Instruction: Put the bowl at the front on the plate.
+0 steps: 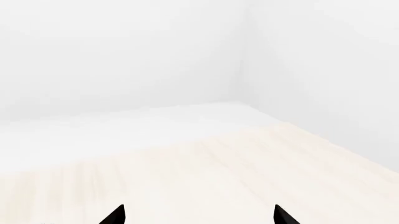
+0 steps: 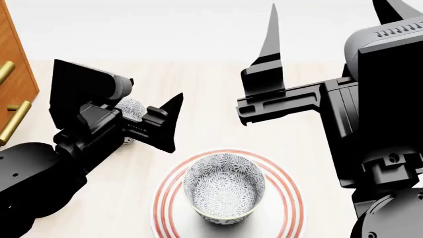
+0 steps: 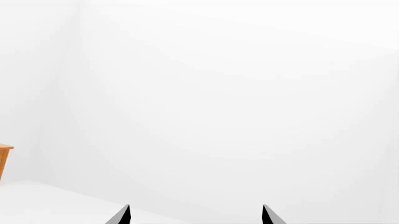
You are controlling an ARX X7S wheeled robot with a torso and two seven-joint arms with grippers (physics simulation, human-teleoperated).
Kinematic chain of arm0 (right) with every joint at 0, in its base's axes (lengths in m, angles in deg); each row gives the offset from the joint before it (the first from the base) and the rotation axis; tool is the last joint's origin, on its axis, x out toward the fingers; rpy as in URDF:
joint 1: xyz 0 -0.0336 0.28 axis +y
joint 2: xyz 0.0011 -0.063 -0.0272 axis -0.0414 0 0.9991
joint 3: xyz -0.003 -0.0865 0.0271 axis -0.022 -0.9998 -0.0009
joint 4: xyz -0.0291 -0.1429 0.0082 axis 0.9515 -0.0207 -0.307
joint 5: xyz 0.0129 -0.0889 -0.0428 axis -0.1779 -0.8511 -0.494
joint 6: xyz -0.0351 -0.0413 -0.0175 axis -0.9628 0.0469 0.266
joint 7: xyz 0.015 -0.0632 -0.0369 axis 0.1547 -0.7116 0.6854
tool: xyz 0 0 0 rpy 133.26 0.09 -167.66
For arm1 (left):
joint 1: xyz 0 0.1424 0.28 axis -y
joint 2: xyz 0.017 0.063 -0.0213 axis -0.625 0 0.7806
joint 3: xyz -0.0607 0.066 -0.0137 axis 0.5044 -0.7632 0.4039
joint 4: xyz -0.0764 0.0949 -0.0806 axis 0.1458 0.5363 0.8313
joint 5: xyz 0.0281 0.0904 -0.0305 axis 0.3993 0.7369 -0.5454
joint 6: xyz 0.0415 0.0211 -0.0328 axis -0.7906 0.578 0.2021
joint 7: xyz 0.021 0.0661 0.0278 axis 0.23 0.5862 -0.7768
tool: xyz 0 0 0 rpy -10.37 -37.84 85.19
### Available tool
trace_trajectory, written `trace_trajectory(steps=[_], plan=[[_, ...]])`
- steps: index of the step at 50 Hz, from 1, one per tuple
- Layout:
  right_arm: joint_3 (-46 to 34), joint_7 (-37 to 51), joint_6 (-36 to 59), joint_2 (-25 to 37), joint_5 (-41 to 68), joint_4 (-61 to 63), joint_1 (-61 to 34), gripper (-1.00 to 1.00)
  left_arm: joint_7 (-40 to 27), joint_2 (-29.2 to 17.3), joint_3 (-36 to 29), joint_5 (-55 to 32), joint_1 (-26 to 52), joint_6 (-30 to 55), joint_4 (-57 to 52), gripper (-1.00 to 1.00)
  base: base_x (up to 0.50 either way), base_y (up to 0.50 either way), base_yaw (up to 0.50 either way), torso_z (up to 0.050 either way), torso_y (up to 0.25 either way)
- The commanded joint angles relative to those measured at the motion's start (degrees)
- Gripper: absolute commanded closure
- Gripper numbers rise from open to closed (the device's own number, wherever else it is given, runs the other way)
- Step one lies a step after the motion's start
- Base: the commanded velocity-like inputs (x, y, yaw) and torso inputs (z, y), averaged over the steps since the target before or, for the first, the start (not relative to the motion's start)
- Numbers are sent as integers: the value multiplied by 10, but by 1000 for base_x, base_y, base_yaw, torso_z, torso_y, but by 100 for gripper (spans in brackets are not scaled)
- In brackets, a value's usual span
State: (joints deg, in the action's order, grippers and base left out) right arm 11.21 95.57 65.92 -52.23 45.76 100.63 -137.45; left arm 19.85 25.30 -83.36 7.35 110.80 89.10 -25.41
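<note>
Though behind left arm point(image 2: 73, 148), another bowl point(image 2: 132, 108).

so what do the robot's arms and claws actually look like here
Both arms are glossy black with rounded joint housings. The right arm has a grey vented cap near its top and a blocky bracket with small bolts. Each claw, left and right, ends in flat, pointed black fingers. No cables, sleeves or markings show.

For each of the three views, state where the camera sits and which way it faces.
Head: from above, looking down on the bowl sitting on the plate; both arms show.
Left wrist: near the left gripper, facing across pale tabletop toward white walls; two fingertips show.
Right wrist: near the right gripper, facing white wall; two fingertips show.
Shared: both wrist views show parted fingertips holding nothing.
</note>
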Motion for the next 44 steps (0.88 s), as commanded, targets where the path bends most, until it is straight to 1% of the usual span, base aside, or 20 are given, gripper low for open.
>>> trace_trajectory(steps=[1, 11, 20, 44], plan=[[1, 2, -4, 2, 0, 2, 6, -100, -36, -31, 14, -10, -21, -10, -84, -100, 0, 0, 0, 0, 0], [2, 4, -9, 3, 0, 4, 13, -100, -52, -46, 22, -12, -31, -17, -126, -100, 0, 0, 0, 0, 0], [4, 5, -13, 5, 0, 6, 20, -100, -74, -70, 29, -18, -45, -21, -183, -100, 0, 0, 0, 0, 0], [1, 7, -23, 7, -4, 7, 32, -100, -112, -110, 51, -22, -80, -45, -266, -100, 0, 0, 0, 0, 0]])
